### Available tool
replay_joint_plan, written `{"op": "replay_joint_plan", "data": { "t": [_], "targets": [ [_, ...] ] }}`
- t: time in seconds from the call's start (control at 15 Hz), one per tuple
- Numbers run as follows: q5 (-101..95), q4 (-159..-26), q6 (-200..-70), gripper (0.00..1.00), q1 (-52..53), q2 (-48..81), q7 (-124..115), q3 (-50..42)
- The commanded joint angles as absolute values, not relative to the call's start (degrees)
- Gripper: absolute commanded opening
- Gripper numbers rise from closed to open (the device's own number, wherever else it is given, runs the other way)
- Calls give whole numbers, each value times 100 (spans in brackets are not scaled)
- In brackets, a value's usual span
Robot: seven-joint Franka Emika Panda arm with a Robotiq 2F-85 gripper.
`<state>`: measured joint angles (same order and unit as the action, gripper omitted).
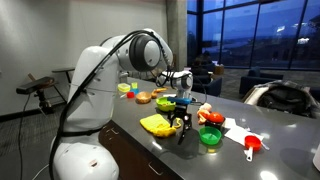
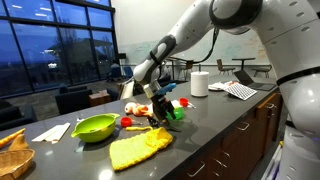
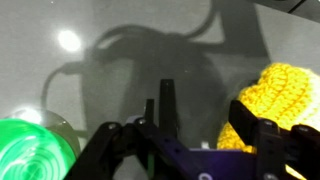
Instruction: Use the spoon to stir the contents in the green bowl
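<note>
In an exterior view the arm arches up from the left of the frame and bends down, so the end effector (image 1: 181,122) points straight at the bench (image 1: 205,162) in mid-frame. Its fingers are open and hold nothing, the spoon a slim dark bar at the centre of the wrist view. The green bowl (image 1: 210,137), small, round and bright green, sits on the bench just lower right of the end effector, not touching it.
</note>
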<state>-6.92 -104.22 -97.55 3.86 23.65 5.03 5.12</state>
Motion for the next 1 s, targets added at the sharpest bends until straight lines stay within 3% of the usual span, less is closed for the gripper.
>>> {"op": "replay_joint_plan", "data": {
  "t": [0.0, 0.4, 0.93],
  "targets": [
    [-99, -10873, -9841, 100, 326, 1679, 248, 508],
    [724, -11635, -10450, 100, 305, 761, -157, 430],
    [-222, -12509, -11334, 100, 670, -119, -1955, 583]
  ]
}}
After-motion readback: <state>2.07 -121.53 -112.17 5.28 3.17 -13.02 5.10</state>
